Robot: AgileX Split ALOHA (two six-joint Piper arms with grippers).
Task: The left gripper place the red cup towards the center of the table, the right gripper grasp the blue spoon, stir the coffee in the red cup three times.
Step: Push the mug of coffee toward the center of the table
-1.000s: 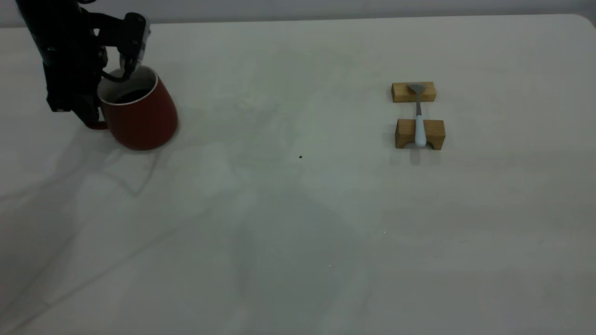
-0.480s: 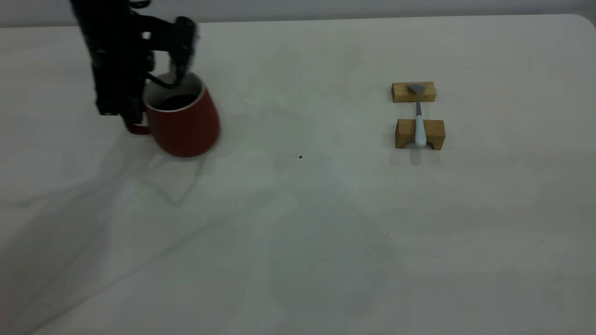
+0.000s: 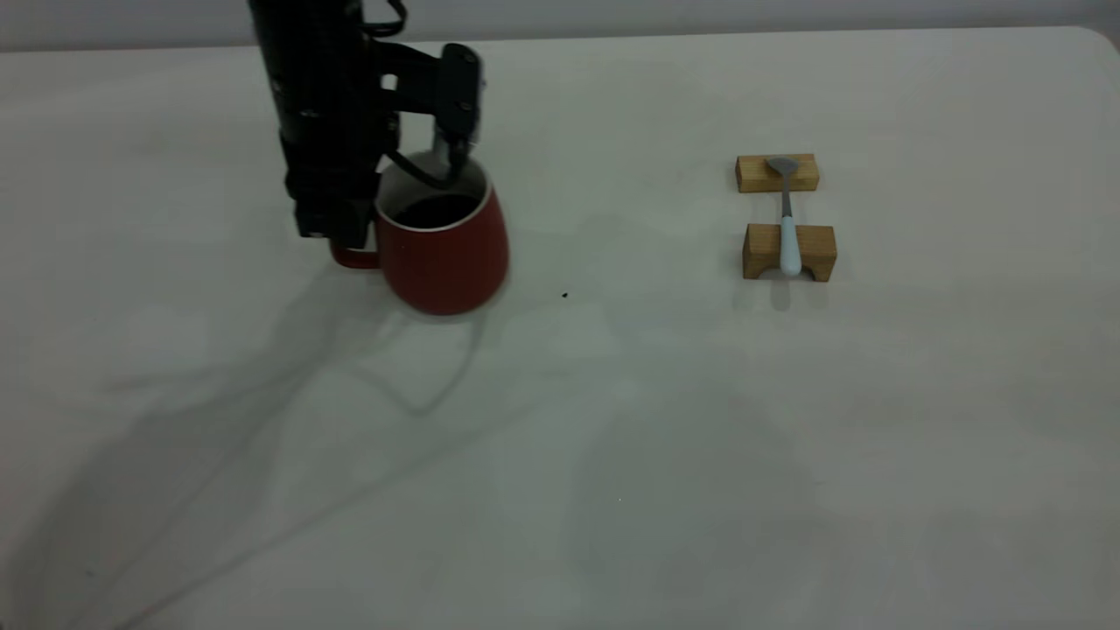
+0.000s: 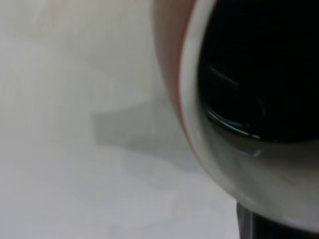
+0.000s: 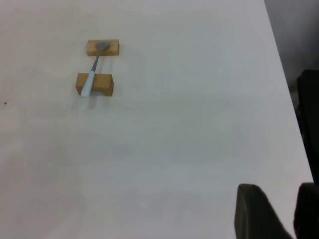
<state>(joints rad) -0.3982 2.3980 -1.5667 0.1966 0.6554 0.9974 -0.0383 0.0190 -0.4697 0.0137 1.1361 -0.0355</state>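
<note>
The red cup [image 3: 448, 258] holds dark coffee [image 3: 435, 211] and sits left of the table's [image 3: 612, 437] middle, slightly tilted. My left gripper [image 3: 343, 238] is shut on the cup's handle side, its black body standing over the rim. The left wrist view is filled by the white rim of the red cup [image 4: 199, 149] and the coffee [image 4: 259, 69]. The blue spoon [image 3: 788, 229] lies across two wooden blocks at the right. It appears far off as the blue spoon [image 5: 92, 74] in the right wrist view. My right gripper [image 5: 277, 188] hangs open over bare table near the edge, holding nothing.
Two wooden blocks [image 3: 809, 172] [image 3: 766, 249] carry the spoon. A tiny dark speck [image 3: 564, 295] lies just right of the cup. The table's far edge runs along the top of the exterior view. A dark object [image 5: 310, 99] stands beyond the table edge in the right wrist view.
My left gripper has carried the red cup rightward, from the far left to near the table's middle. The spoon and blocks have not moved.
</note>
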